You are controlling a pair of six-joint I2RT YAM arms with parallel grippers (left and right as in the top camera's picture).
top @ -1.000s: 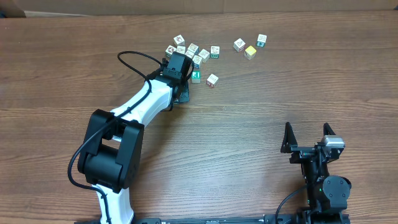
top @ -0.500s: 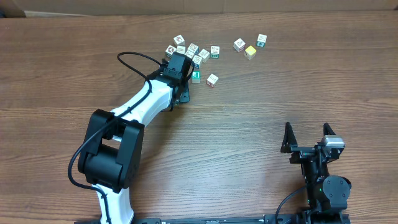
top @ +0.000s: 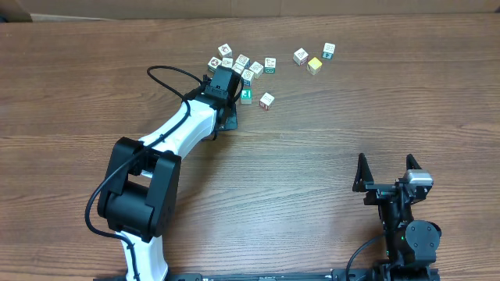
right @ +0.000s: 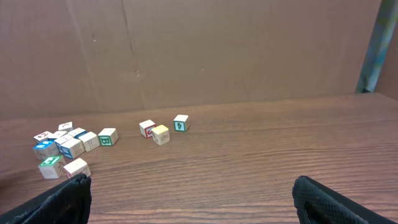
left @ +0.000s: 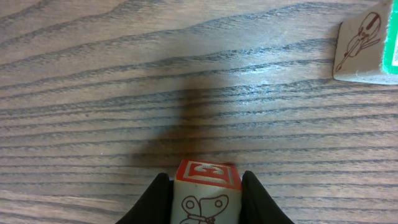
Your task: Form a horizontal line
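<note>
Left arm [top: 187, 125] is based at 7 o'clock and stretched out toward 1 o'clock, with a black shoulder block, white forearm and black wrist. A cable [top: 166, 71] loops out at the wrist. Left gripper [left: 205, 185] points straight down, fingers [left: 155, 194] pinched on both sides of a cube [left: 206, 202]. Right arm [top: 406, 230] sits folded up at 5 o'clock. Right gripper [top: 387, 170] faces 12 o'clock, jaws spread wide.

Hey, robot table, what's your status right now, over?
Left tool shut on red-topped cube. Right tool open, far from cubes. Cubes bunched, no tidy line visible. Violin cube nearby, clear of grip.
</note>
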